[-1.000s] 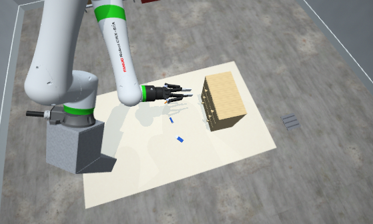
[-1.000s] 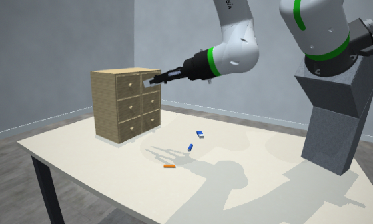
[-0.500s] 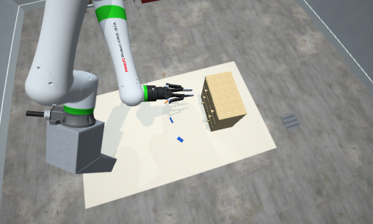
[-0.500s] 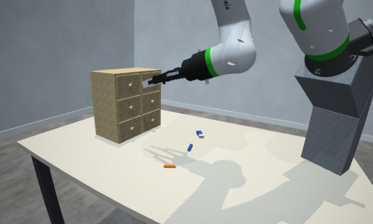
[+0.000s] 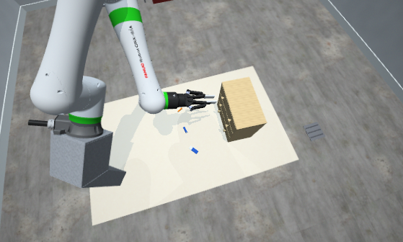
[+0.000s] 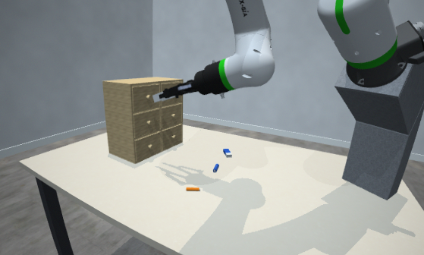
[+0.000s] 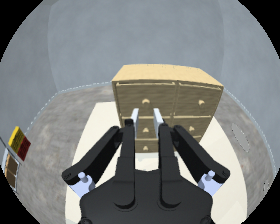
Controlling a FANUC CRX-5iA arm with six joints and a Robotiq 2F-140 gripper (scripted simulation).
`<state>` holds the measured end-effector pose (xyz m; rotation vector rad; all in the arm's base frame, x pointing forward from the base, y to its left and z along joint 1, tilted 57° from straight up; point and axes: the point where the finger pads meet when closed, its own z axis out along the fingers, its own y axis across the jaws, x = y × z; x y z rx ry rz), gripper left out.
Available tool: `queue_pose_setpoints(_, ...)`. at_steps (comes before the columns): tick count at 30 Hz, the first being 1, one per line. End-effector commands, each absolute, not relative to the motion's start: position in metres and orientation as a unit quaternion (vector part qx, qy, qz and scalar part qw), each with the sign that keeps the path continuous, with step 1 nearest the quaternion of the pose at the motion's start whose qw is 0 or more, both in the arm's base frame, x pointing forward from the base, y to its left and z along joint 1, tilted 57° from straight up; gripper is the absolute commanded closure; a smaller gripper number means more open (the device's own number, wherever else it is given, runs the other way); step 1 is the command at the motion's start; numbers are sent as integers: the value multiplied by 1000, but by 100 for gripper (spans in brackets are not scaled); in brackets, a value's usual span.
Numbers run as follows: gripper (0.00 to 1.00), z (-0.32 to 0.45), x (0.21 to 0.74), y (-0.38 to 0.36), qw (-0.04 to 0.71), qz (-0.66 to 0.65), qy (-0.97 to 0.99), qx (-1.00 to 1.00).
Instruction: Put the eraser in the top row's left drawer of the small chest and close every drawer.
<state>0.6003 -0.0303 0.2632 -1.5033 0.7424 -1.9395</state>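
Observation:
The eraser [image 5: 194,150], a small blue and white block, lies on the cream table top, also in the exterior view [image 6: 227,152]. The wooden chest [image 5: 242,108] stands at the far side with all its drawers pushed in. Its top left drawer [image 6: 146,96] [image 7: 145,100] has a small knob. My gripper [image 5: 211,99] [image 6: 158,96] points level at that drawer front, with its tips just short of the knob. The fingers are drawn in to a narrow gap and hold nothing.
A blue cylinder-like piece [image 5: 184,130] and an orange stick [image 5: 179,109] lie on the table between my arm and the chest. The robot's grey base [image 5: 80,158] stands at the table's near left. A grey grate [image 5: 313,131] lies on the floor.

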Motion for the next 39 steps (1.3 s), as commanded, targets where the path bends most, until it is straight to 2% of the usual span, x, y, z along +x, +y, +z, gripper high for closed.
queue_pose_setpoints(1, 80, 264, 605, -31, 285, -725, 278, -562)
queue_pose_setpoints(39, 80, 267, 616, -33, 285, -725, 278, -562)
